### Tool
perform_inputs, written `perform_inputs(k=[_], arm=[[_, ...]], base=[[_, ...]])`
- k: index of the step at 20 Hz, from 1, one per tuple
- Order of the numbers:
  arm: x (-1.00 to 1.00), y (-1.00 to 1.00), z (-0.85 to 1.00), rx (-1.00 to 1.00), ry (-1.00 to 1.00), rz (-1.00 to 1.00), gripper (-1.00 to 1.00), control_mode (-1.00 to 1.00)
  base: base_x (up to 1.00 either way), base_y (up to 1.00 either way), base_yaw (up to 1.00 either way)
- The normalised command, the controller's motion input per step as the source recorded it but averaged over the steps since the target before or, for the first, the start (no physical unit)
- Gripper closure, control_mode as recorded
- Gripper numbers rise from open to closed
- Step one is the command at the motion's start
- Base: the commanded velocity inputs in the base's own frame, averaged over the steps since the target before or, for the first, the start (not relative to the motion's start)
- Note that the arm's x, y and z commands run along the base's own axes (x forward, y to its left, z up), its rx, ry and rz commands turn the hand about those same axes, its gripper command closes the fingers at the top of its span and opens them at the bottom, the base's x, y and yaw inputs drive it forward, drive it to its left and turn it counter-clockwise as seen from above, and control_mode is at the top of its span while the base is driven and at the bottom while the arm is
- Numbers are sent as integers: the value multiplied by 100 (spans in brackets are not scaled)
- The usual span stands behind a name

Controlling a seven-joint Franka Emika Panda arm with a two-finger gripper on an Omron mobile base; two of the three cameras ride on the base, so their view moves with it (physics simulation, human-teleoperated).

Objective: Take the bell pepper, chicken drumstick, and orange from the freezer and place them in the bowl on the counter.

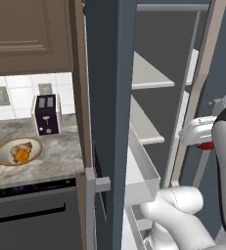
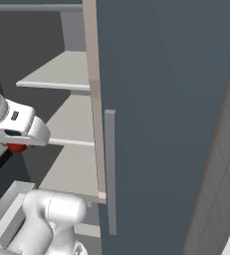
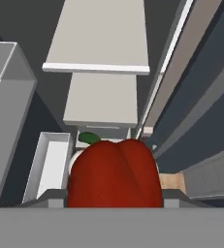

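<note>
We see the glossy red bell pepper (image 3: 116,174), green stem up, held before the open freezer (image 1: 109,97), while the bowl (image 1: 4,157) with the orange (image 1: 21,154) and chicken drumstick (image 1: 22,146) sits mid-bench.

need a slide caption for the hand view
Glossy red bell pepper with a green stem held between the gripper fingers, above the dark slate-grey freezer's pale shelves and clear drawers.

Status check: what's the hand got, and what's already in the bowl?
Hand shut on bell pepper, in front of freezer. Bowl on counter holds orange and chicken drumstick. Nothing blocking.
</note>
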Motion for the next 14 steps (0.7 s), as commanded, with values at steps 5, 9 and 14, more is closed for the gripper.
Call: perform_inputs(k=[5,9,14], arm=[[0,0,0,0,0,0,100,100],[0,0,0,0,0,0,100,100],[0,0,0,0,0,0,100,100]], base=[[-99,-41,-3],[-73,1,-16],[-39,55,-18]])
